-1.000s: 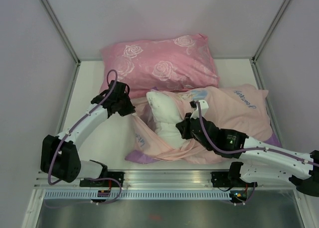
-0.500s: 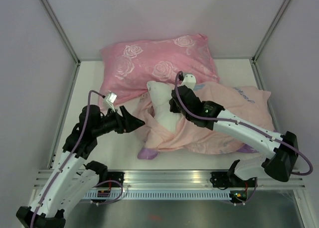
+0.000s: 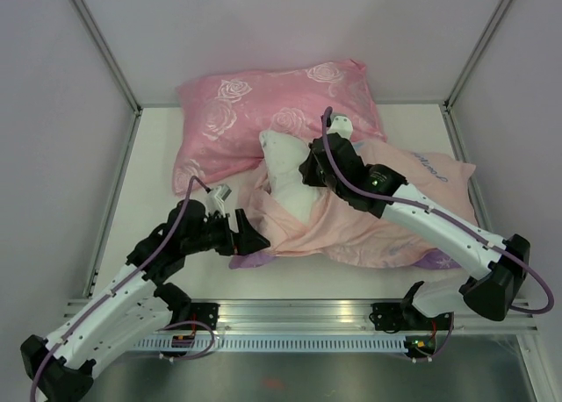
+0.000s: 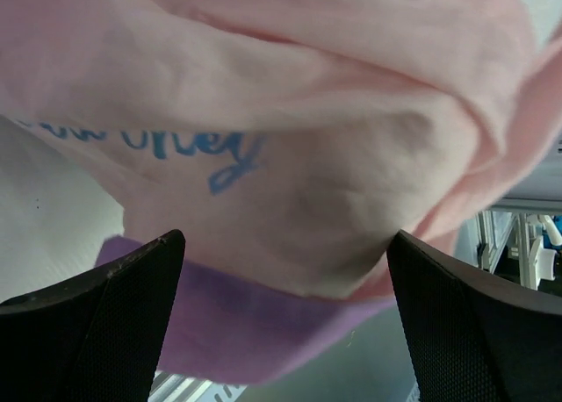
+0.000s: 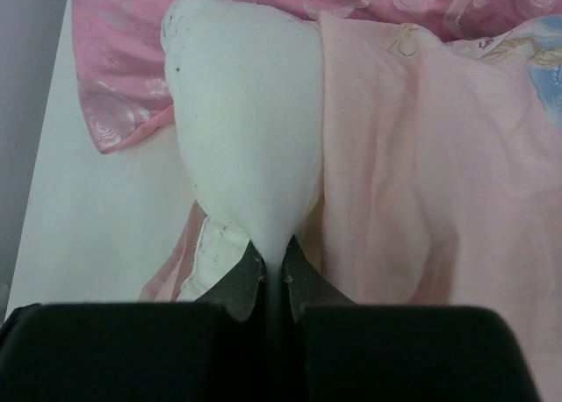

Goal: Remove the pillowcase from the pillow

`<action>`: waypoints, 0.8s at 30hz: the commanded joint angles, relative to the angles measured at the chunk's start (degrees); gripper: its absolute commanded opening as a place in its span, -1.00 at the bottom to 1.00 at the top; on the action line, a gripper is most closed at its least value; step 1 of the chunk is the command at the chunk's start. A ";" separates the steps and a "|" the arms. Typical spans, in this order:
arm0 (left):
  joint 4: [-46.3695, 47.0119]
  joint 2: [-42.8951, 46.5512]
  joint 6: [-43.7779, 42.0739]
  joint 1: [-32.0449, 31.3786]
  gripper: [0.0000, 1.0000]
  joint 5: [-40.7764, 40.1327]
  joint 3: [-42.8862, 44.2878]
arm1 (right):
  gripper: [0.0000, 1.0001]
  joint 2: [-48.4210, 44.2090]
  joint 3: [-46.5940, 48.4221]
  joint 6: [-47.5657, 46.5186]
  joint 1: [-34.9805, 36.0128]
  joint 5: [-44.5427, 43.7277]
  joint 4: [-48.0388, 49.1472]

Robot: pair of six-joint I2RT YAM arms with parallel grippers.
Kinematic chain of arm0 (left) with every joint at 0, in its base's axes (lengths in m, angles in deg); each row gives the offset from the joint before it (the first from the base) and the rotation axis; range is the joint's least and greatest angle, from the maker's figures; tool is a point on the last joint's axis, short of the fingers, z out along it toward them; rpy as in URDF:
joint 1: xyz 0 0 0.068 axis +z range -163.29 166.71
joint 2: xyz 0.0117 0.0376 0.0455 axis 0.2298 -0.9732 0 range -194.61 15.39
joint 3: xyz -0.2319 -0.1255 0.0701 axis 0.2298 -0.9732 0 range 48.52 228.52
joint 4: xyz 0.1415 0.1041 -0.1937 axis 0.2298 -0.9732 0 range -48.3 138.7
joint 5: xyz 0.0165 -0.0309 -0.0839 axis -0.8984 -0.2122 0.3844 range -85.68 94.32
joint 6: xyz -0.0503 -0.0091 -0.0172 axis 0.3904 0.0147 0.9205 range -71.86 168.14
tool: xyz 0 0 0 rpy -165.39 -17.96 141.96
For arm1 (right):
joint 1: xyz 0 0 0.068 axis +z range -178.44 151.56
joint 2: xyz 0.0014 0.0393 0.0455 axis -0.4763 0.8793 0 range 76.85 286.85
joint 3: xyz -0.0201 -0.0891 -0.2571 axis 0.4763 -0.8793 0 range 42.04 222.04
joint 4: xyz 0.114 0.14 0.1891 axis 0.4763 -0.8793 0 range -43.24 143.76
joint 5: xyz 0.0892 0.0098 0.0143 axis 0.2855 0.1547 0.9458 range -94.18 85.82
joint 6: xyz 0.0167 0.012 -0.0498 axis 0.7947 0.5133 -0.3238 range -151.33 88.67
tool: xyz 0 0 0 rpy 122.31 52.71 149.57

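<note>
Left hand [image 4: 285,244]: fingers spread wide and holding nothing. The purple hem of the pillowcase [image 3: 386,231] lies just ahead of them.
Right hand [image 5: 268,275]: closed tight on a thin fold of the pillow [image 5: 241,130], near its exposed end.
Pillowcase, place: crumpled on the worktop [image 3: 158,174], pale pink inside showing, its back edge touching the rose-patterned pillow [image 3: 272,112].
Pillowcase, contents: the pillow's white end pokes out of the open mouth at the left. The rest seems to sit inside under the pink cloth, but how deep cannot be told.
Risk, drag: nothing anchors the case, so a pull from the right hand would likely haul case and pillow along together.
Risk, slip: the pinch holds only a narrow ridge of pillow, so a hard tug may tear it loose.
Risk, wrong bite: if the left hand closes on the hem too deeply, it may catch both cloth layers or the pillow within, locking the contents in.
Risk, neighbour: the rose-patterned pillow sits close enough to be shoved or snagged.
</note>
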 commanded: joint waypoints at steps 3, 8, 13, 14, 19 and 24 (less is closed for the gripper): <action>4.76 -6.34 0.23 -5.23 0.99 -3.54 1.64 | -1.00 -5.24 3.82 1.60 -0.13 1.47 4.53; 12.40 -7.94 2.60 -13.33 -0.13 -4.34 -1.61 | -0.99 -3.92 6.72 1.34 -1.44 0.60 3.39; 13.64 -5.57 5.93 -17.55 -0.95 -6.97 -5.47 | -0.99 -1.90 11.99 -0.24 -5.39 0.07 1.37; 13.73 -4.70 6.55 -17.91 -0.95 -7.06 -7.39 | -0.99 -1.89 12.87 -0.42 -7.58 0.24 1.02; 11.81 -0.22 11.21 -18.17 -0.95 -9.52 -12.85 | -0.99 -2.51 18.75 -0.51 -18.72 5.66 -0.47; 10.66 1.90 13.76 -19.49 -0.95 -11.54 -16.55 | -0.99 1.95 26.23 -1.38 -26.84 11.92 -2.94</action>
